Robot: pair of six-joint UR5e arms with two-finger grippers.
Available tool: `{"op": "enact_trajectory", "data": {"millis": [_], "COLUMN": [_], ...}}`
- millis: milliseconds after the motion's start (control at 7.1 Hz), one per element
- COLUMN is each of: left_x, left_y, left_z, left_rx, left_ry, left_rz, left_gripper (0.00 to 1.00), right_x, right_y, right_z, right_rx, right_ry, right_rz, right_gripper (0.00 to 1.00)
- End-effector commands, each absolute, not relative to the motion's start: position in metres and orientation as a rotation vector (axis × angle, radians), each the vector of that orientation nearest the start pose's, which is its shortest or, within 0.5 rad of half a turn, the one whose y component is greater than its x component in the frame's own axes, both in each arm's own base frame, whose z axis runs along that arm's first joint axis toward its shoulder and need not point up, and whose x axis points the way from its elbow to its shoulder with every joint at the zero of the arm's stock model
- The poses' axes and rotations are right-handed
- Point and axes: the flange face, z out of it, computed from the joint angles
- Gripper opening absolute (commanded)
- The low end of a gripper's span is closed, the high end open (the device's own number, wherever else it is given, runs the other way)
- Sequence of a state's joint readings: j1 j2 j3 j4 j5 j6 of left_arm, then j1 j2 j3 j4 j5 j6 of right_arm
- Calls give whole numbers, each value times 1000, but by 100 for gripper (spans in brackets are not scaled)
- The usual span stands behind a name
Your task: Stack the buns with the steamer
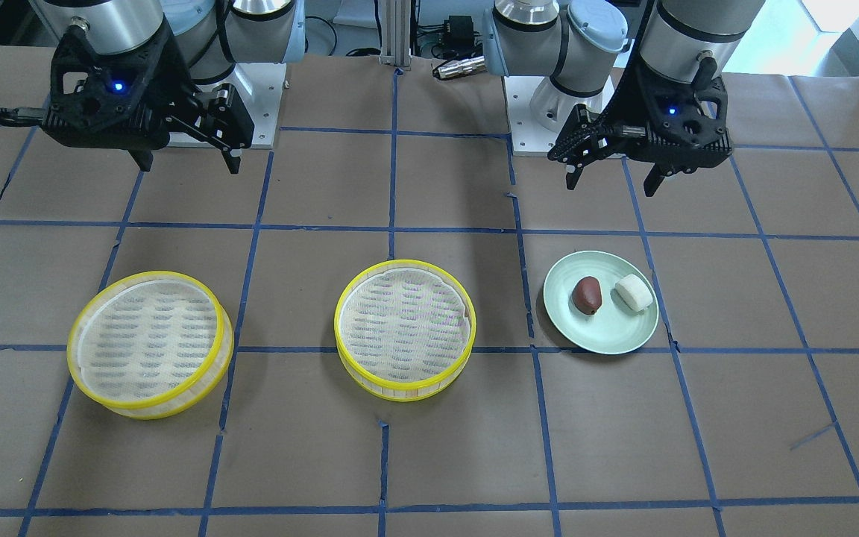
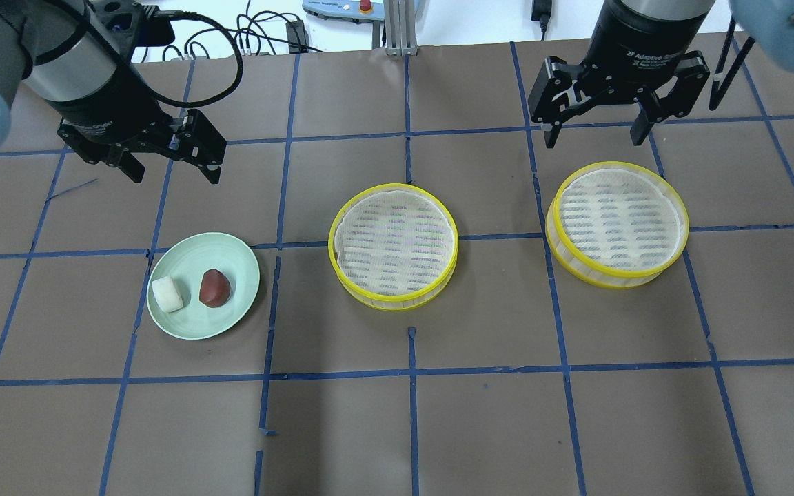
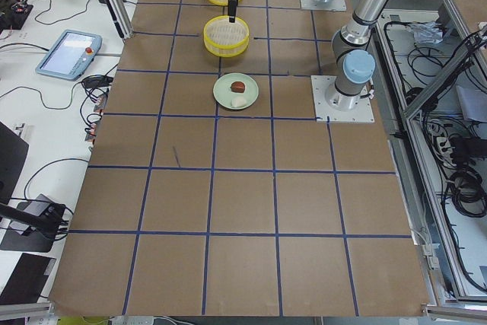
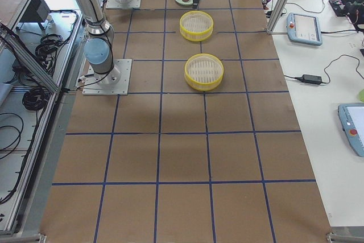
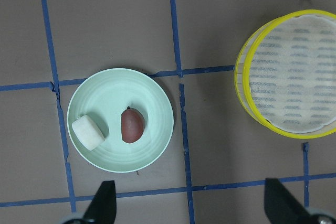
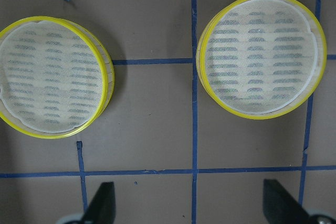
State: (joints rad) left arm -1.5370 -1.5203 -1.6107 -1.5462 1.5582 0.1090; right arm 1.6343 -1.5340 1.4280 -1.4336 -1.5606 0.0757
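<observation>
Fingertips point(image 5: 105, 202) show cropped at both wrist views' bottom edge; left hand point(image 2: 175, 176) and right hand point(image 2: 594, 140) gape wide, empty.

Black two-finger left gripper point(image 2: 175, 172) hangs above the bench's left half, pointing down, jaws spread wide; black two-finger right gripper point(image 2: 595, 140) likewise above the right half.

plate point(image 3: 222, 90) | brown bun point(image 3: 239, 86), white bun point(image 3: 239, 101) on it | steamer point(image 3: 225, 40) beyond, apart

brown bun point(image 2: 214, 288), white bun point(image 2: 167, 294), steamer point(image 2: 393, 244), second steamer point(image 2: 617, 224)
</observation>
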Motion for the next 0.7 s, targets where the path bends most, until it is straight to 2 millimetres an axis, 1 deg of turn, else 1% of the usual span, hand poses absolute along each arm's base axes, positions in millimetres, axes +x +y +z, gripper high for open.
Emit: {"op": "enact_trajectory", "data": {"millis": [0, 282, 423, 563], "left_x": [-119, -118, -118, -112], "left_y": [-478, -477, -470, -467], "left_z": [495, 495, 496, 484], "left_rx": [119, 119, 118, 128], "left_ry": [3152, 3148, 3148, 3152], "left_rz": [-52, -47, -16, 37], "left_gripper": [100, 100, 100, 100], "right_x": [166, 166, 166, 165], "right_y": [-492, -492, -492, -493], "right_z": [524, 523, 523, 523], "right_rx": [17, 17, 19, 22], "right_ry": [3133, 3134, 3134, 3136], "right_rz": [56, 59, 59, 58], "right_gripper": [100, 100, 100, 100]}}
